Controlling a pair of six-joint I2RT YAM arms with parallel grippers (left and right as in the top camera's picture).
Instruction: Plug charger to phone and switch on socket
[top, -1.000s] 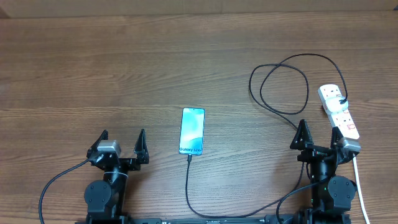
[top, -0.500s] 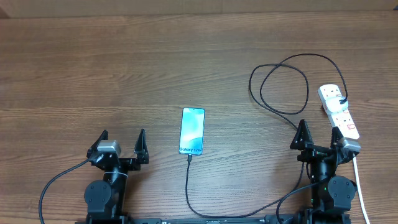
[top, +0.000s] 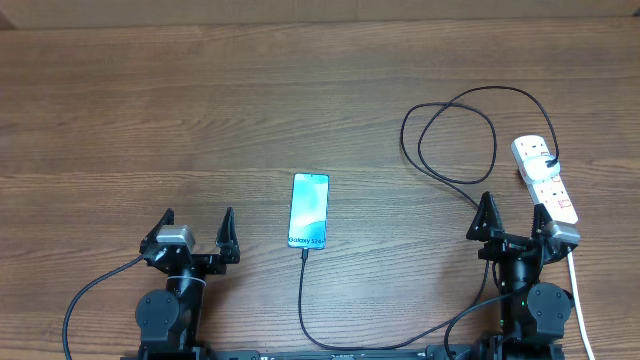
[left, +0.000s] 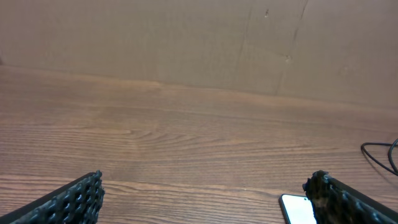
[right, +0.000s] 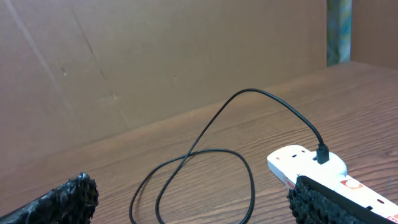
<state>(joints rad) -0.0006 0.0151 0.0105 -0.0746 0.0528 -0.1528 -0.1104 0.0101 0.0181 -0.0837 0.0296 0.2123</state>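
On the brown surface (top: 200, 100) the phone (top: 309, 210) lies flat in the middle, screen up, where both arms can reach it. The charger (top: 301, 295) has its small tip at the phone's near end and looks plugged in. Its other end sits in the socket (top: 545, 178) on the right. I think only the switch is left. The right gripper (top: 514, 222) is just beside it. It and the left gripper (top: 197, 228) stand wide open, holding nothing. One phone, one charger, one socket, two grippers.
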